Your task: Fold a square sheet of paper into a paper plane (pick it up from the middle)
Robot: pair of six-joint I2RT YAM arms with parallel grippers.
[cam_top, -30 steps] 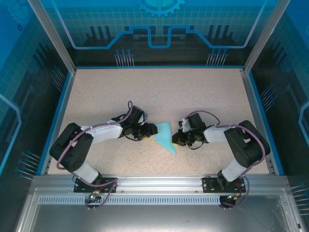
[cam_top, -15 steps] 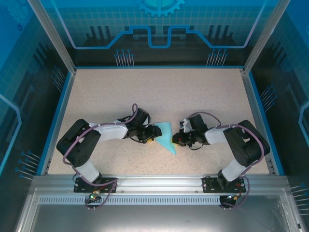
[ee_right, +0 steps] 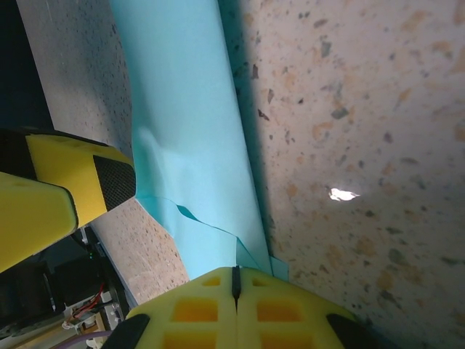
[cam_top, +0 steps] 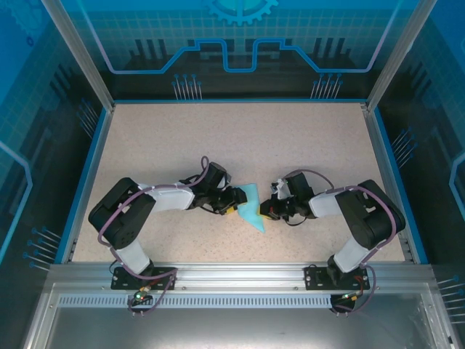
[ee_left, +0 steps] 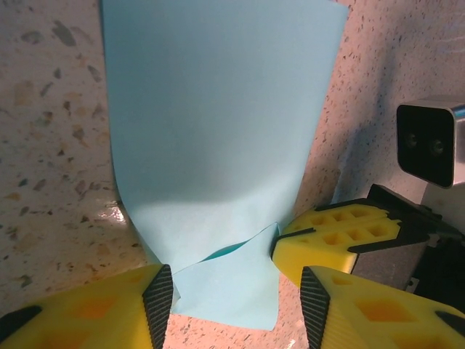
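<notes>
The cyan sheet of paper (cam_top: 251,206) lies folded into a pointed wedge at mid-table between both grippers. My left gripper (cam_top: 235,202) is at its left edge, open. In the left wrist view its black pads (ee_left: 158,304) stand on either side of the paper (ee_left: 218,123), straddling a loose lower flap (ee_left: 232,287) that has lifted slightly. My right gripper (cam_top: 267,209) is shut at the wedge's right edge. In the right wrist view the closed yellow fingertips (ee_right: 234,287) pinch the paper's (ee_right: 185,116) layered edge. The raised flap's corner meets them at the right fingertips (ee_left: 341,233).
The speckled tabletop (cam_top: 240,138) has a blue rim and glass walls around it. The right wrist's camera block (ee_left: 430,142) sits close beside my left fingers. Free room lies behind the paper and toward the table's sides.
My left gripper has slid right, from just beside the paper to straddling its left edge, and its jaws have narrowed a little. The right gripper and the paper have stayed put.
</notes>
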